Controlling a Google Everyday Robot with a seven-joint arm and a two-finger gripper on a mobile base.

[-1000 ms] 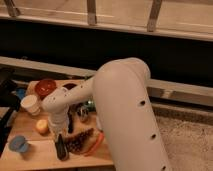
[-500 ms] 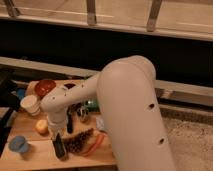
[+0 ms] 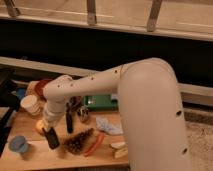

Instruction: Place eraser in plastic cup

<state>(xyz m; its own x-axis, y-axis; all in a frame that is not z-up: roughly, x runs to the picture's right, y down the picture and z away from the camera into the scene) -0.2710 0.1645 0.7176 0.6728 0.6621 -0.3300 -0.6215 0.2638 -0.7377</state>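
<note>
Plastic cup [image 3: 19, 144]: light blue, upright near the left edge of the wooden worktop [image 3: 35, 160], mouth open and nothing in it that I can see. It sits just where it sat a second ago.
White cup [image 3: 31, 104]: taller, further back on the worktop, not part of this job.
Pincer [image 3: 48, 130]: at the end of the pale forearm, over the worktop, right of the plastic cup and in front of a yellow fruit [image 3: 39, 126]. It looks clamped on the top end of the eraser.
Eraser [image 3: 50, 140]: black block hanging nearly upright from the pincer, leaning a little. Its lower end is well clear of the wood. It is near the cup but not yet over it.
What has changed: pincer and eraser have risen and moved left together, away from the pinecone-like thing [image 3: 79, 141] and towards the cup.
Black-handled utensil [image 3: 69, 120]: lying behind them, unmoved.
Carrot [image 3: 96, 144]: lying right of the pinecone-like thing, unmoved.
Arm [image 3: 150, 110]: the big white elbow fills the right side.
Meaning for the task: the carry is under way and the gap to the cup is closing. The eraser seems too low to pass the rim, so I reckon more lift comes before it goes in.
</note>
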